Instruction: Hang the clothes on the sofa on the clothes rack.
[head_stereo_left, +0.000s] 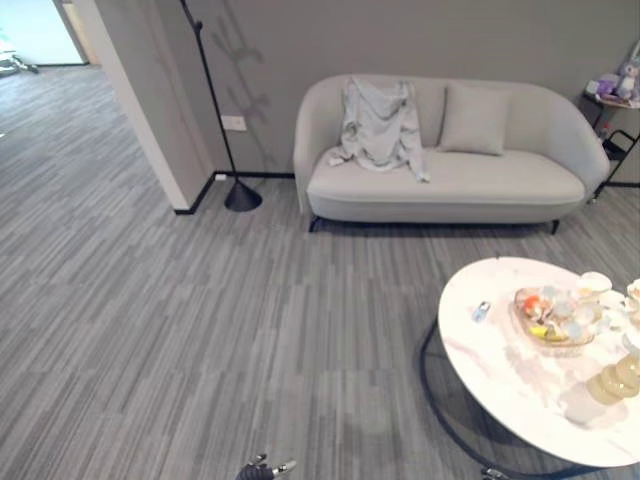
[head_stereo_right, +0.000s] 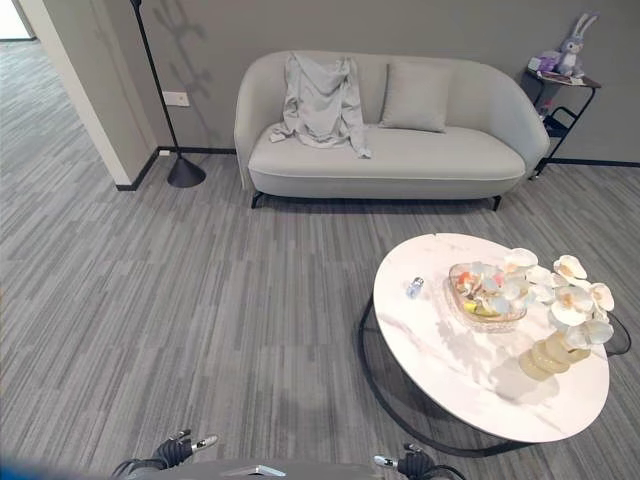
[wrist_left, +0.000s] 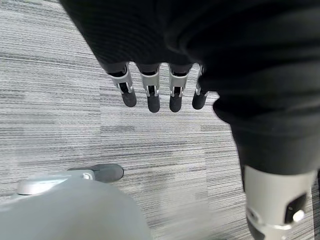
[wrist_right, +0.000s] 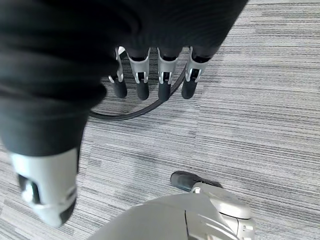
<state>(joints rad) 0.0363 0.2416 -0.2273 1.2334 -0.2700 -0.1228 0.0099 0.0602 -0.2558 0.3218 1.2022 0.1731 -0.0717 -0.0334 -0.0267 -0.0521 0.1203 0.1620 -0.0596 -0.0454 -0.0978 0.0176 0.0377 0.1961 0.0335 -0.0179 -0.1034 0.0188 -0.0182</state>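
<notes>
Grey striped carpet (head_stereo_right: 200, 300) underfoot, wide and bare between hands and sofa. Left hand (wrist_left: 150, 90) hanging low over the carpet, fingers straight and relaxed, holding nothing. Right hand (wrist_right: 155, 80) likewise loose and unladen above the carpet. Farther out, round white coffee table (head_stereo_right: 470, 370) to the right, carrying a glass bowl (head_stereo_right: 487, 295) of mixed small items, a vase of white flowers (head_stereo_right: 560, 320) and one small object (head_stereo_right: 415, 287). Beyond, pale garment (head_stereo_right: 320, 100) draped over the sofa (head_stereo_right: 400, 160) back beside a cushion (head_stereo_right: 415, 97). Black clothes rack (head_stereo_right: 165, 110) standing left of the sofa against the wall.
</notes>
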